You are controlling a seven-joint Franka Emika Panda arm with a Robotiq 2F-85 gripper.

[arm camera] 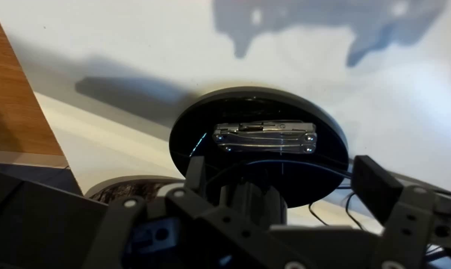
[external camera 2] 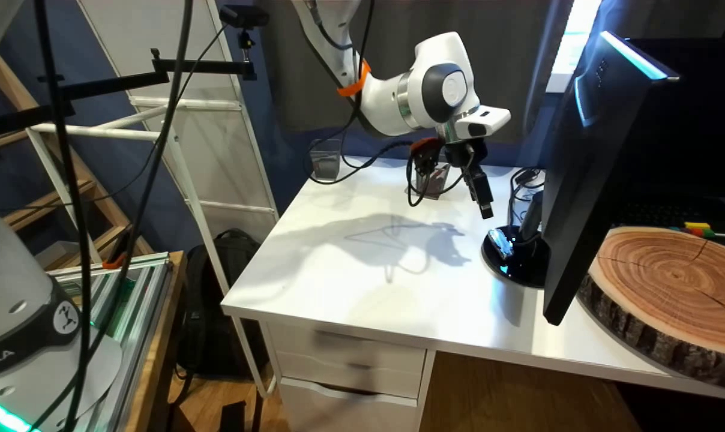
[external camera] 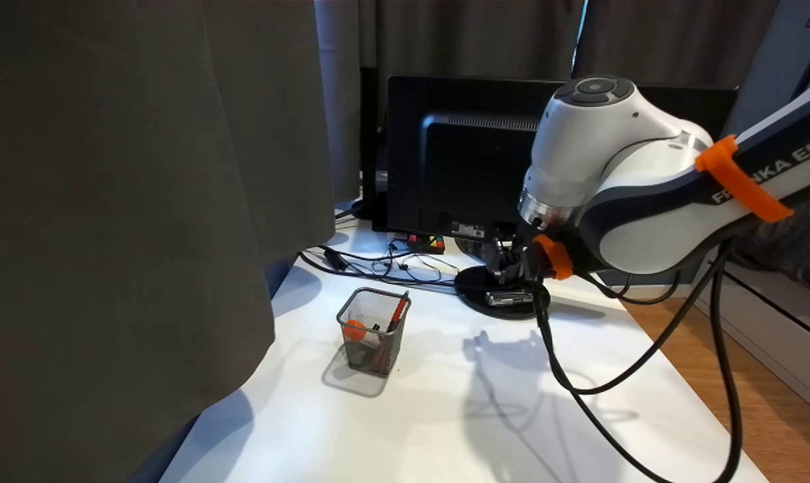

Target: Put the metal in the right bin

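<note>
White desk (external camera 2: 332,288) in both exterior views. Arm (external camera 2: 392,105), white, over it, roughly 1 o'clock from the middle of an exterior view. Monitor (external camera 2: 590,180), black, upright on desk, about 3 o'clock there. Wood slab (external camera 2: 668,282) at the monitor's 5 o'clock, partly behind it. Stand base (arm camera: 248,104), round, glossy black, flat on desk. Claw (arm camera: 279,168) hangs above that area, released, two fingers (arm camera: 375,186) wide apart in wrist view. Mesh cup (external camera: 393,350) upright on desk, 8 o'clock from claw in an exterior view; mesh cup (external camera 2: 437,185) partly hidden in an exterior view, there at 10 o'clock. Another see-through cup (external camera 2: 327,165) between 9 and 10 o'clock from claw, near desk's far edge. Task item: metal multitool (arm camera: 264,137), silver, folded, lying on stand base. Wrist view: between 11 and 12 o'clock from claw's midpoint, length roughly parallel to the line between fingertips. Exterior: multitool (external camera: 510,298) at 6 o'clock, below claw; multitool (external camera 2: 500,243) at 5 o'clock, visible gap to the fingertips. Red pen (external camera: 399,310) in mesh cup, tilted toward 1 o'clock. Orange round piece (external camera: 355,329) in same cup, toward 9 o'clock.
</note>
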